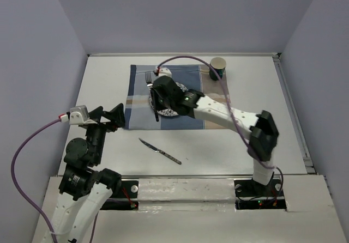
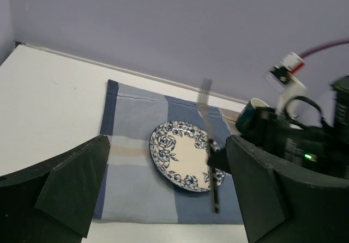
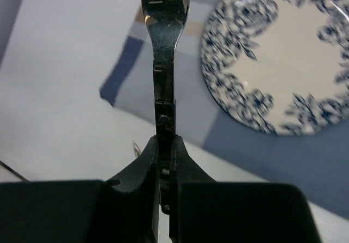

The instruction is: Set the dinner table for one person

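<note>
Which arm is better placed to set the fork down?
Right. The right gripper is shut on the fork, over the striped cloth and the plate; the left gripper is open and empty, off the cloth.

A large white rectangular matte tabletop [image 1: 103, 79] carries a blue-and-tan striped cloth [image 1: 139, 101] near the middle of its far edge. On the cloth lies a blue-and-white floral round plate [image 1: 170, 113], largely covered by the right gripper [image 1: 156, 95], which holds a silver metal fork [image 1: 148, 79] with its tines toward the far edge. A dark green cup [image 1: 218, 66] stands at the cloth's far right corner. A slim metal knife [image 1: 160, 151] lies diagonally on bare tabletop toward the near edge. The left gripper [image 1: 107, 114] hangs wide apart just beside the cloth's near left corner.
</note>
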Motion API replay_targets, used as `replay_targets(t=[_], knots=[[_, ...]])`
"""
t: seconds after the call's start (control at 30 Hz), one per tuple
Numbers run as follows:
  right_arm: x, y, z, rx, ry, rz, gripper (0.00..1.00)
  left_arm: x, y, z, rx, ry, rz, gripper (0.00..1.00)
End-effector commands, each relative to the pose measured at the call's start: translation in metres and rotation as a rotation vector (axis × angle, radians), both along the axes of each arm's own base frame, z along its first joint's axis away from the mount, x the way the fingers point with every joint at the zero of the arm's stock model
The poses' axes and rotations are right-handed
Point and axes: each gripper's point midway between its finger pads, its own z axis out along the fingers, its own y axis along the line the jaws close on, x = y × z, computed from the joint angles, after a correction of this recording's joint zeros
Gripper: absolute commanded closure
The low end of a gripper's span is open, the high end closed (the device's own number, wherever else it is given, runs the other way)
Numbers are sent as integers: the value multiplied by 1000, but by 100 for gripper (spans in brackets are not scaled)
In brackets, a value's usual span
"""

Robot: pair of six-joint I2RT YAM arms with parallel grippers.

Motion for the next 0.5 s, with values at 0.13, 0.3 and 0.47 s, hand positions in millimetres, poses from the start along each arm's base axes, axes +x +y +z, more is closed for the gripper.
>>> replay_targets(t=[0.13, 0.3, 0.47], knots=[[93, 113, 2, 182, -78, -25, 100, -5, 17, 18, -33, -44, 77, 1], [113, 135, -25, 227, -38, -73, 100, -6, 12, 19, -32, -50, 52, 1], [125, 144, -52, 249, -1, -110, 100, -6, 9, 20, -31, -51, 39, 1]])
